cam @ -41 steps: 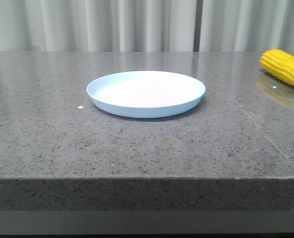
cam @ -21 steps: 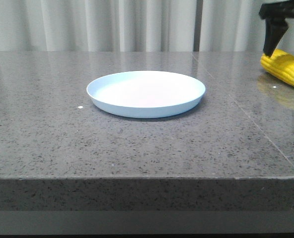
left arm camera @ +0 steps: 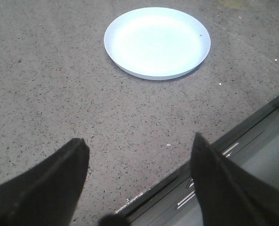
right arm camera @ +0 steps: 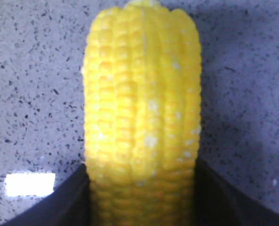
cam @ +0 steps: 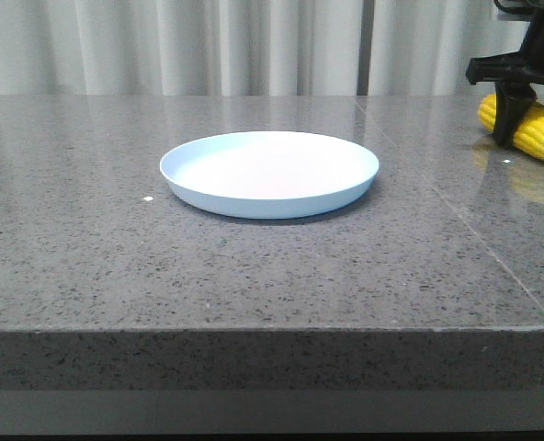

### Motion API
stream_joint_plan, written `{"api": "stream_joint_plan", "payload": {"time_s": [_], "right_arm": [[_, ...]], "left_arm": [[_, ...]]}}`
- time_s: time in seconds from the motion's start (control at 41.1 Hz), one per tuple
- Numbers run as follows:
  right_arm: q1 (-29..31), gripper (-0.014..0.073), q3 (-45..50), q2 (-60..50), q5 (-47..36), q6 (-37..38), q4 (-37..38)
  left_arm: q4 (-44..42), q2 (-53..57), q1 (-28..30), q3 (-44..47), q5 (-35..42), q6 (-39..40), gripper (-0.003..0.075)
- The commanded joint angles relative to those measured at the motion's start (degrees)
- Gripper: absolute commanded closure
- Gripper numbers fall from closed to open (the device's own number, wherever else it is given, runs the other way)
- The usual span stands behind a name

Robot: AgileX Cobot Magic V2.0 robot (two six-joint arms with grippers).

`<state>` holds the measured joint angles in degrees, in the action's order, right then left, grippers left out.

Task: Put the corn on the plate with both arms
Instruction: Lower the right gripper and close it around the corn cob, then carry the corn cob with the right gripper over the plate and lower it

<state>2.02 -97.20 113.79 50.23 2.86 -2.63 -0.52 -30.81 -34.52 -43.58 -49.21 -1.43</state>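
Gleaming speckled stone table (cam: 88, 239) under plate (cam: 254, 208), pale curtains (cam: 208, 46) behind.

**Right gripper comes down over the corn**

At the table's 2 o'clock, the right gripper (cam: 529, 115), absent a second ago and then just above, has dropped so its dark fingers (right arm camera: 59, 202) flank the corn (cam: 540, 130), which has not shifted.

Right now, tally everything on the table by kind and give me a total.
Corn: 1
Plate: 1
Total: 2 things on the grey stone table
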Motion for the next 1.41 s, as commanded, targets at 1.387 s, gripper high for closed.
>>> {"api": "stream_joint_plan", "payload": {"time_s": [1.387], "right_arm": [[-30.2, 0.0196, -1.9, -4.3, -2.2, -0.6, -11.3]], "left_arm": [[0.5, -0.1, -0.5, -1.5, 3.7, 0.6, 0.0259]]}}
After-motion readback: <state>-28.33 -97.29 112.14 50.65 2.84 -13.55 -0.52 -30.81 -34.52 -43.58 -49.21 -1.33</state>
